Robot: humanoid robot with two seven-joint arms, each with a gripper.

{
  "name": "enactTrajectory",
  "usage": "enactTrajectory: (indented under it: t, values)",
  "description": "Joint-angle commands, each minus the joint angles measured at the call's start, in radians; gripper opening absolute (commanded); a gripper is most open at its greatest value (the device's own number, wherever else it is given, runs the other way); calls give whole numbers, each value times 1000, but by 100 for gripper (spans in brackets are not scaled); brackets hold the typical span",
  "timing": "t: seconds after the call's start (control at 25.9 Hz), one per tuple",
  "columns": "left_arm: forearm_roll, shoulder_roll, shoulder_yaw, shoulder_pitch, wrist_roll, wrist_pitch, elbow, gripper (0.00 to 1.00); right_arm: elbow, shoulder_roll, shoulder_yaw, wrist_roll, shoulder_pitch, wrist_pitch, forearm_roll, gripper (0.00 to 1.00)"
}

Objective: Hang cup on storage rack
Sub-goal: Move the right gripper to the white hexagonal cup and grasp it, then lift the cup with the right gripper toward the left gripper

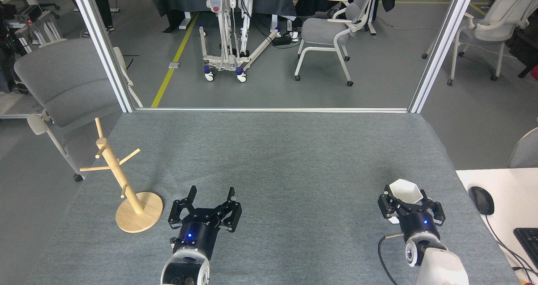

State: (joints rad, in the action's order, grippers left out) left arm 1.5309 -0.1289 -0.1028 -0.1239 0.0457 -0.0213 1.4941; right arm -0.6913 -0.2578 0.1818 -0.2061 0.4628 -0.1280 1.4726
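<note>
Two pincers showing — right pincer is closing around the cup, left pincer is gaping wide, empty. Risk: cup is sitting tilted — could be slipping before reaching the storage rack.

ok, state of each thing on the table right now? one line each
cup: upright, mouth open upward, between the right gripper's fingers, not on the rack
storage rack: standing upright at the table's left, pegs bare
right gripper: fingers closed around the cup
left gripper: open, holding nothing, beside the rack's base
mouse: resting on the white desk to the right
</note>
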Motion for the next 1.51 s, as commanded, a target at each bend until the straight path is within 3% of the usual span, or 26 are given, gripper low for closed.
enactTrajectory:
  t: [0.0,0.08,0.15,0.23,0.27,0.43,0.54,0.7,0.85,1.04,1.16,1.28,1.47]
  values:
    - [0,0,0,0,0,0,0,99,15,0,-2,-1,10,7,0,98]
    - [0,0,0,0,-1,0,0,99,16,0,-2,-1,10,7,2,93]
    - [2,0,0,0,-3,0,0,99,16,0,-2,-3,10,5,2,81]
    - [0,0,2,-2,-6,0,2,99,15,0,-2,-3,8,-4,6,57]
    - [0,0,2,0,-7,0,2,99,13,0,-2,-3,5,-8,11,51]
    - [0,0,2,0,-7,0,2,99,-11,-9,-28,-4,2,-4,12,41]
    - [0,0,2,0,-10,0,3,99,-100,-29,-59,-1,2,4,5,27]
    - [0,0,0,0,-1,1,5,99,-254,-44,-58,25,2,24,-24,24]
    - [0,6,0,3,-12,34,11,99,-459,-35,-90,209,-1,168,-46,20]
    - [14,9,-92,13,-26,185,11,99,-734,-26,-315,418,-24,446,-78,18]
    - [54,9,-227,3,-26,182,-3,99,-784,-17,-482,461,-10,634,-80,19]
    - [120,0,-319,-17,-26,182,-35,99,-792,58,-644,559,14,762,-71,20]
    - [118,-5,-400,-114,-9,182,-84,99,-789,129,-777,620,62,929,-66,16]
